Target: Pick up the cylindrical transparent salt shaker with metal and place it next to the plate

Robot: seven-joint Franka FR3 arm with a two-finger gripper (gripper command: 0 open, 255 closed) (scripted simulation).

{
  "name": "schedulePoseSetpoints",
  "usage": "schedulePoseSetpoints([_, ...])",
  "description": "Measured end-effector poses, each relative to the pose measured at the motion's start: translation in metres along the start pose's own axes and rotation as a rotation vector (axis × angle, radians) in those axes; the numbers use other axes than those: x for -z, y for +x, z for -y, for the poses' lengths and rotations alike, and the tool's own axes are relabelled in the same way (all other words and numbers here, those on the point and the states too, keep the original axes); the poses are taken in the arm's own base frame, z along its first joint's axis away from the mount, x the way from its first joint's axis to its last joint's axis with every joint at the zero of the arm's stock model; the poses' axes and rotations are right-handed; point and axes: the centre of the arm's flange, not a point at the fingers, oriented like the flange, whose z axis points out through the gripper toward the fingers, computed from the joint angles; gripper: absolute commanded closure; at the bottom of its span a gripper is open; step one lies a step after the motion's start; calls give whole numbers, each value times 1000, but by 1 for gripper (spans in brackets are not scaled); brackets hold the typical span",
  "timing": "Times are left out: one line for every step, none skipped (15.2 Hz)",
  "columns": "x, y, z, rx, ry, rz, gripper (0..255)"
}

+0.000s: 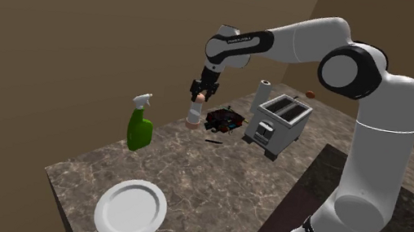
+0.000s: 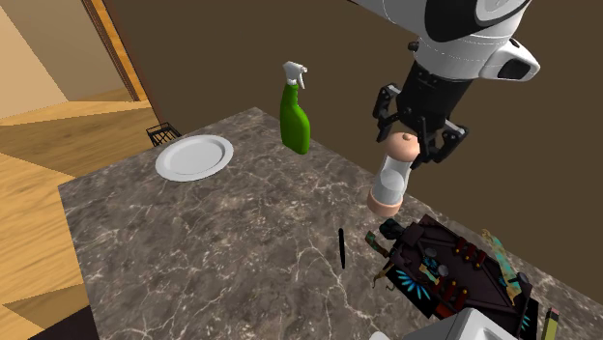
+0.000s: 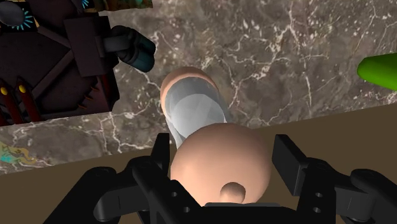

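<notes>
Pincer pinching salt shaker by its cap, near tabletop back edge, still standing on it. Step: grasp. Next: take shaker upright to plate, well apart; set down beside.

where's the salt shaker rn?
Shoulder view: the clear cylindrical salt shaker with pinkish caps is clasped at its top by the black fingers, near the marble counter's wall-side edge, between the green spray bottle and the dark multicoloured object.
</notes>
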Motion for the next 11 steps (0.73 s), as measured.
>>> schedulePoseSetpoints([0,0,0,0,0,0,255])
schedulePoseSetpoints([0,0,0,0,0,0,255])
schedulePoseSetpoints([0,0,0,0,0,0,255])
schedulePoseSetpoints([2,0,0,0,0,1,255])
schedulePoseSetpoints([6,1,1,0,0,1,255])
schedulePoseSetpoints([10,1,1,0,0,1,255])
schedulePoseSetpoints([15,1,2,0,0,1,255])
schedulePoseSetpoints([20,2,3,0,0,0,255])
schedulePoseSetpoints([25,2,3,0,0,0,255])
schedulePoseSetpoints([31,3,3,0,0,0,255])
schedulePoseSetpoints([35,3,5,-1,-1,0,255])
